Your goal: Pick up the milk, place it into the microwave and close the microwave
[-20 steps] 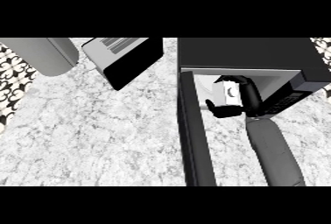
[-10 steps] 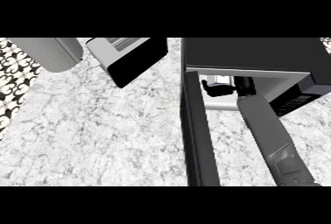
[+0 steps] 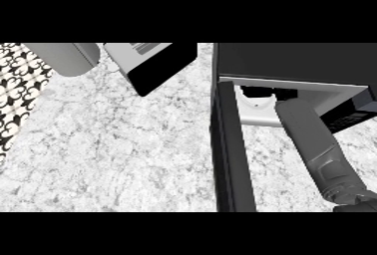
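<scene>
The black microwave point(image 3: 294, 60) stands open at the right of the marble counter. Its door point(image 3: 230, 149) swings out toward me, seen edge-on. My right forearm reaches in over the grey cavity floor point(image 3: 258, 119). My right hand point(image 3: 285, 93) is deep inside, mostly hidden under the microwave's top. The milk carton point(image 3: 258, 103) is hidden from view; the black fingers point(image 3: 254, 91) stay curled round it. The left hand is not in view.
A grey rounded appliance point(image 3: 66, 57) sits at the back left. Beside it is a tilted box with a black face point(image 3: 158, 67). A black-and-white patterned strip point(image 3: 15, 94) borders the counter's left edge. The microwave's control panel point(image 3: 346, 119) shows right of my forearm.
My right hand has carried the milk from the cavity's mouth deeper into the microwave, so the carton is now hidden and the hand largely so. The forearm stretched forward. The view shifted slightly.
</scene>
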Robot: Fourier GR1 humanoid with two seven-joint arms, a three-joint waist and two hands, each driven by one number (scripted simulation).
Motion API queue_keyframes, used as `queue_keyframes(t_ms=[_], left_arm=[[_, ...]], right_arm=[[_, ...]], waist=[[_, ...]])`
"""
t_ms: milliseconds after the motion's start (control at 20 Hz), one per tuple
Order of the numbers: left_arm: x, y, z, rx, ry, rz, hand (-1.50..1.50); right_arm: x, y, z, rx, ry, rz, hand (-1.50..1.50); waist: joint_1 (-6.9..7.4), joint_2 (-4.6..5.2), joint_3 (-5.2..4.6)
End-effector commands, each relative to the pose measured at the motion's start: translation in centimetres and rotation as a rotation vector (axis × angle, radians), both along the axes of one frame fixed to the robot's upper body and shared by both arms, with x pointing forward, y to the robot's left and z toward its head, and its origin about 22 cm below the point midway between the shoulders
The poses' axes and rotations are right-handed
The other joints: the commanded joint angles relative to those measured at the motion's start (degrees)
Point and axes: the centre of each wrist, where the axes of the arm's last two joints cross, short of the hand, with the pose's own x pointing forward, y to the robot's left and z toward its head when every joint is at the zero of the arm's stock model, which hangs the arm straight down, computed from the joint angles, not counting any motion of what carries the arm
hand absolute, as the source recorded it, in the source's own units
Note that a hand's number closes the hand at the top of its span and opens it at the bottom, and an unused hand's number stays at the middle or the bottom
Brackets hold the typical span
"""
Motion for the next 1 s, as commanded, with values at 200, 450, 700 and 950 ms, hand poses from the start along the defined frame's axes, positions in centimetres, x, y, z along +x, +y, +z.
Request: queue_keyframes(t_ms=[200, 450, 700, 950], left_arm=[[0.6, 0.2, 0.0, -0.001, -0.001, -0.017, -1.50], [1.7, 0.0, -0.3, -0.014, -0.014, -0.037, -1.50], [2.0, 0.2, 0.6, 0.047, -0.008, -0.027, -1.50], [2.3, 0.3, 0.0, 0.057, 0.017, -0.023, -1.50]], right_arm=[[0.4, -2.6, 0.8, -0.160, -0.086, -0.088, 1.50], [0.3, -4.6, 0.7, -0.255, -0.043, -0.225, 1.50], [-0.9, -6.4, -0.9, -0.348, 0.001, -0.464, -1.50], [0.2, -4.6, 0.5, -0.296, -0.036, -0.209, -1.50]], waist=[[1.80, 0.48, -0.26], [2.83, 1.49, -0.29], [2.89, 1.61, -0.24], [2.51, 1.17, -0.07]])
